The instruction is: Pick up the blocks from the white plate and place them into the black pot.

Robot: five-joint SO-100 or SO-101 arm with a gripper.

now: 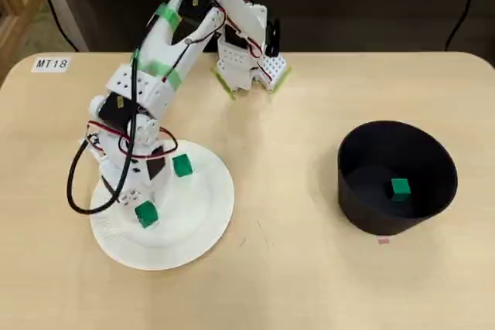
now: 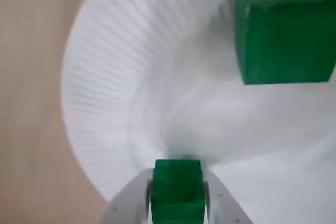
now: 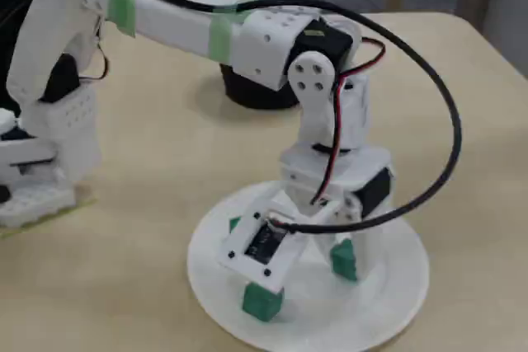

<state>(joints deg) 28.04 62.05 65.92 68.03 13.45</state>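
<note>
- Small bright green cubes, all alike, matte, with crisp edges, each far smaller than the white plate [image 1: 203,226].
- One block [image 2: 177,190] clamped between the two pale fingers [image 2: 132,200] of the gripper [image 2: 177,195], low over the plate's flat centre in the wrist view.
- Same grasped block [image 3: 345,260] visible in the fixed view under the wrist, at the plate's surface; whether resting on it or just lifted cannot be told.
- Second block [image 2: 283,31] loose on the plate, beyond the held one toward the upper right of the wrist view, apart from the gripper.
- In the overhead view, two green blocks on the plate: one [image 1: 182,165] near the plate's upper edge just beside the arm [image 1: 147,90], another [image 1: 146,212] near the plate's centre-left, partly under the wrist.
- In the fixed view, a block [image 3: 263,301] on the near part of the plate [image 3: 388,311], below the wrist camera board.
- A further block [image 1: 400,188] lying on the floor of the black pot [image 1: 352,191], well to the right of the plate in the overhead view.
- Plate round, white, with a finely ribbed shallow rim [image 2: 100,93].
- Pot matte black, tall-walled, slightly tapered, open-topped.
- Both on a pale wooden table [image 1: 294,129]; arm white with green tape bands, bent down over the plate.
</note>
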